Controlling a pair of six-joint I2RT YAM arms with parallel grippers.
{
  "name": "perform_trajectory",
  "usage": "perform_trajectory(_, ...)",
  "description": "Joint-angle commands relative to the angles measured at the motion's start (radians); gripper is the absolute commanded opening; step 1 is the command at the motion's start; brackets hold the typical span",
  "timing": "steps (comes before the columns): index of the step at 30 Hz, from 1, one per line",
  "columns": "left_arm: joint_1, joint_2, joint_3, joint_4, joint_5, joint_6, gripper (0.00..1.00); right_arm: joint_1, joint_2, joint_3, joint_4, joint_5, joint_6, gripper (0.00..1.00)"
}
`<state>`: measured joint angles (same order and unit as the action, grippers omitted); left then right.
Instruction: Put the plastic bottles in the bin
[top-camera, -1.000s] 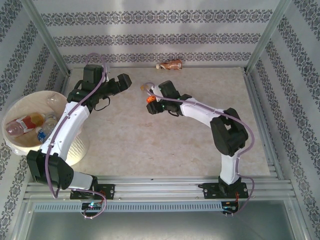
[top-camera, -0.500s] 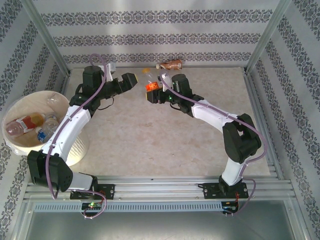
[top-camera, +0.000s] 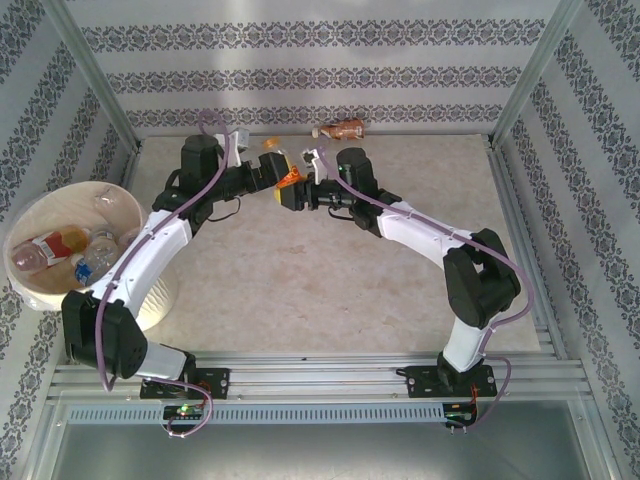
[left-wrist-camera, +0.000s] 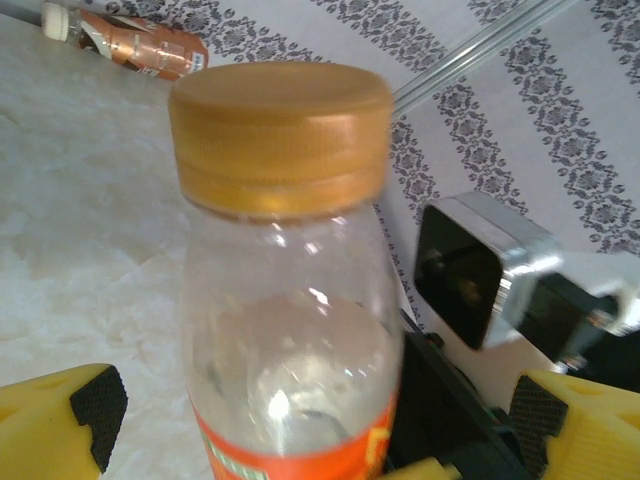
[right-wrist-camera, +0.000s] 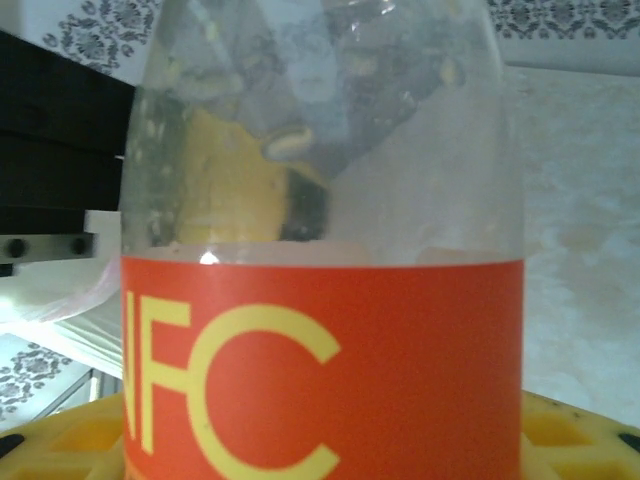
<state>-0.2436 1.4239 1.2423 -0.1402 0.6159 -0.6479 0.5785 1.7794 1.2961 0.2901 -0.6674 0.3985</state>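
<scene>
Orange-labelled clear bottle (right-wrist-camera: 320, 200) with gold cap (left-wrist-camera: 280, 130) is sitting clamped in the right gripper (top-camera: 290, 186), right of the bin (top-camera: 155, 300); the left gripper (top-camera: 267, 171) is gaping, fingers apart around it.

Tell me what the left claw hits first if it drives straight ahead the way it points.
Almost certainly the clear plastic bottle with orange label and cap, gripped by the right claw; it sits between the open fingers of the left claw.
</scene>
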Motion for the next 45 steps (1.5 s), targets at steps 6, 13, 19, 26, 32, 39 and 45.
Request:
perform_trajectory(6, -0.035, 0.054, 0.062, 0.038, -0.002, 0.014, 0.91, 0.035, 0.007, 0.064, 0.047, -0.052, 0.019, 0.53)
perform_trajectory(13, -0.038, 0.061, 0.062, 0.039, 0.004, 0.01, 0.68, 0.04, 0.015, 0.08, 0.036, -0.052, 0.03, 0.55)
perform_trajectory(19, -0.037, 0.054, 0.056, 0.055, 0.01, 0.01, 0.54, 0.039, 0.017, 0.095, -0.012, -0.047, 0.005, 0.65)
perform_trajectory(26, -0.036, 0.053, 0.052, 0.064, -0.006, -0.004, 0.5, 0.041, -0.022, 0.063, -0.029, -0.024, -0.065, 0.89)
perform_trajectory(32, -0.034, 0.019, 0.051, 0.039, -0.072, 0.006, 0.48, 0.038, -0.063, 0.061, -0.131, -0.032, -0.191, 0.98)
perform_trajectory(39, -0.03, -0.025, 0.061, -0.033, -0.147, 0.05, 0.47, -0.001, -0.109, 0.065, -0.229, -0.082, -0.268, 0.98)
perform_trajectory(45, -0.021, -0.072, 0.111, -0.183, -0.256, 0.119, 0.47, -0.061, -0.143, 0.057, -0.233, -0.053, -0.193, 0.98)
